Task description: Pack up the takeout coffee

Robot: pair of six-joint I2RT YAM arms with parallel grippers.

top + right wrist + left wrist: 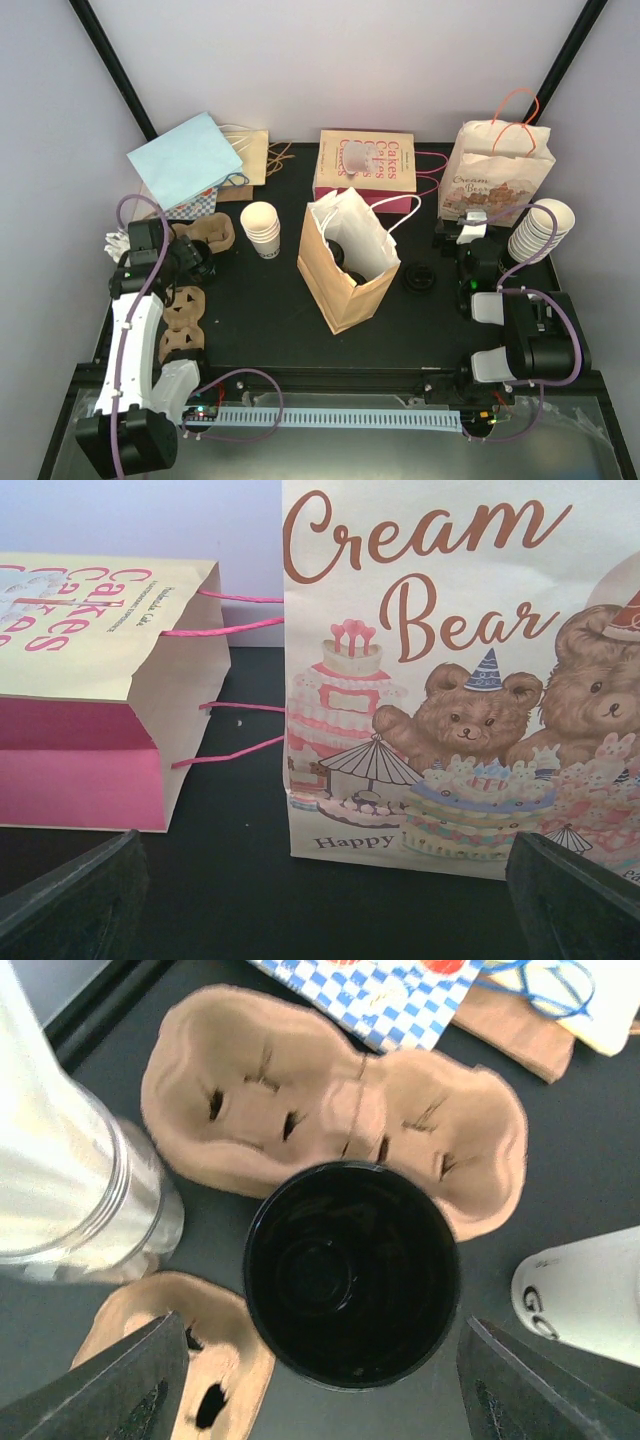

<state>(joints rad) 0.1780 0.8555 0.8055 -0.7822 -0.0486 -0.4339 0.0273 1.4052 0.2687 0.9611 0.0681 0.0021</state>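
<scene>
The top view looks down from above and behind the arm bases, taking in the whole tabletop (260, 320). The left wrist view faces down at a slant at close range past the left end effector (322, 1360) onto the pulp cup carrier (330, 1100), which the top view shows at the left edge. The right wrist view looks level and rearward past the right end effector (325, 880), close on the bear-printed bag (450, 680) and pink-lined bag (90, 760), both at the top view's back.

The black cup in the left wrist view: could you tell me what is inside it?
The black cup overlaps one edge of the brown pulp cup carrier, with dark table around it. The cup is open, and its inside looks empty.
</scene>
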